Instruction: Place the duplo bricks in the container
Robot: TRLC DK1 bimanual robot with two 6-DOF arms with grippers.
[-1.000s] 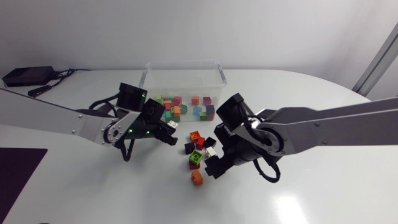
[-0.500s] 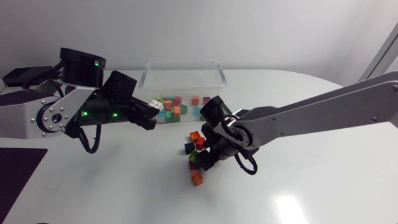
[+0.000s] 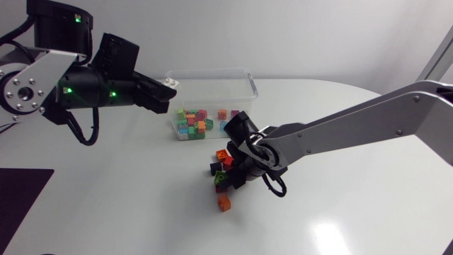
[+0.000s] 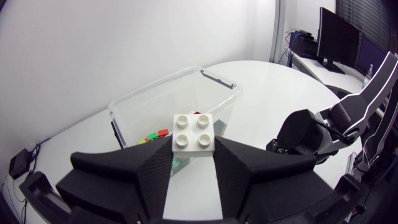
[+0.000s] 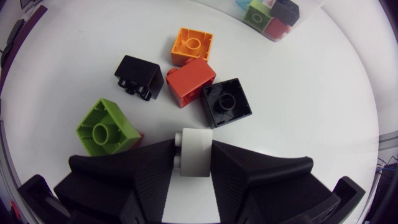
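Note:
My left gripper [image 3: 165,91] hangs high over the table by the left end of the clear container [image 3: 249,79], shut on a white four-stud brick [image 4: 193,132]. The container [image 4: 127,102] holds several coloured bricks [image 3: 199,122]. My right gripper [image 3: 234,175] is down at the loose pile in front of the container, with a small white brick [image 5: 196,150] pinched between its two fingers. Ahead of that gripper lie an orange brick [image 5: 193,45], a red brick [image 5: 191,81], two black bricks [image 5: 138,76] [image 5: 225,101] and a green brick [image 5: 104,127].
Another orange brick [image 3: 224,204] lies alone, nearer the front edge than the pile. A dark mat [image 3: 21,188] sits at the table's front left corner. Bare white tabletop [image 3: 340,212] stretches to the right and front.
My left arm has risen and swung back to the left with the white brick. My right gripper has slid left into the pile and shut on the small white brick.

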